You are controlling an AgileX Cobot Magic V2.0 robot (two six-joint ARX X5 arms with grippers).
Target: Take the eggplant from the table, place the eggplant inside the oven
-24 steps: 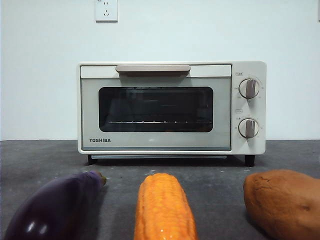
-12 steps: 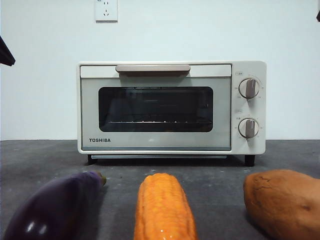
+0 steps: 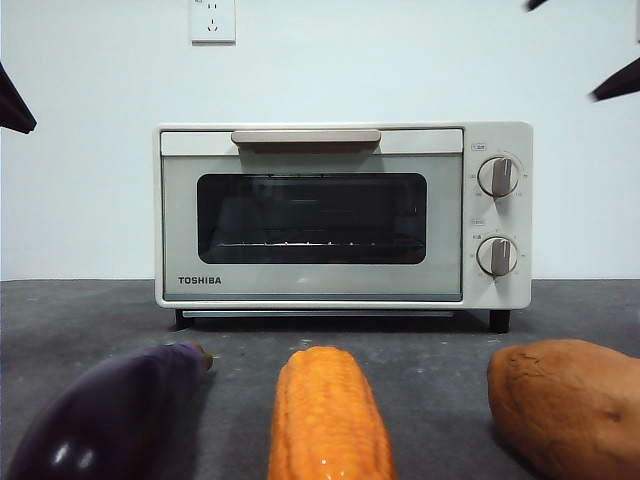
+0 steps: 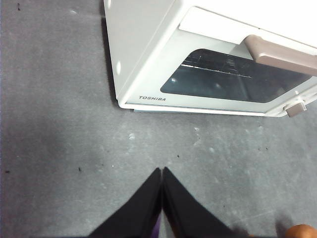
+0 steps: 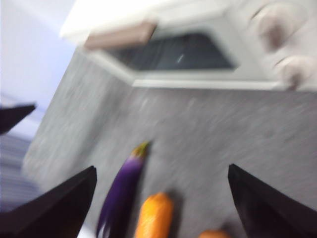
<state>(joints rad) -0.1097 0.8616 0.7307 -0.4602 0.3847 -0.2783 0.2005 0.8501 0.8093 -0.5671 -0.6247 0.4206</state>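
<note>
The dark-purple eggplant (image 3: 110, 420) lies on the grey table (image 3: 430, 350) at the front left, stem tip toward the oven (image 3: 310, 215). The oven door is closed. My right gripper (image 5: 161, 169) hangs open high above the vegetables, and its blurred view shows the eggplant (image 5: 124, 186) below, between its wide jaws. In the front view its fingertips (image 3: 615, 85) show only as dark tips at the top right. My left gripper (image 4: 162, 171) is shut and empty above bare table in front of the oven (image 4: 148, 54). It appears as a black tip (image 3: 12, 100) at the left edge.
An orange corn cob (image 3: 325, 415) lies beside the eggplant in the middle. A brown sweet potato (image 3: 565, 405) lies at the front right. A white wall with a socket (image 3: 212, 20) stands behind the oven.
A black tip came in at the front view's left edge, then two dark tips at the top right. Eggplant, corn, sweet potato and oven have not moved.
</note>
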